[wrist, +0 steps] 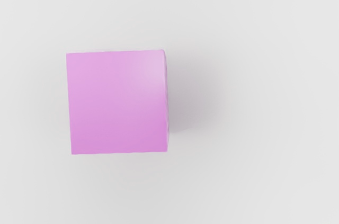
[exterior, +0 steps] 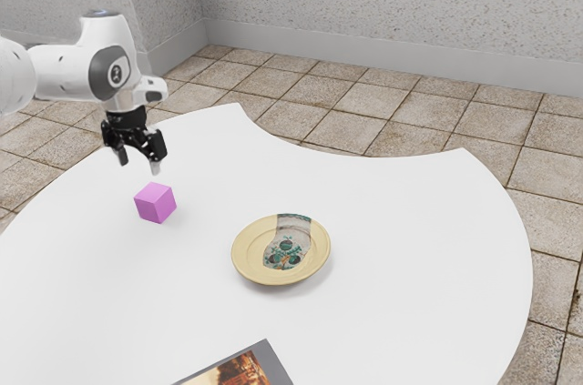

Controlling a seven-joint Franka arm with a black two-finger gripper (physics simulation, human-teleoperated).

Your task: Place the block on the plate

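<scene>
Exterior view shows the gripper (exterior: pixel 139 164) released, its two fingers spread apart above the white table (exterior: pixel 410 221). The pink block (exterior: pixel 156 203) sits on the tabletop just below the gripper, apart from it. Farther from the gripper than the block lies the yellow-rimmed plate (exterior: pixel 244 247). Wrist view has the block's flat top facing the hand, a soft shadow beside it.

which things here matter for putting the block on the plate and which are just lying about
For the job:
- pink block
- yellow-rimmed plate
- open gripper

Just lying about:
- dark-bordered picture, partly cut off
</scene>
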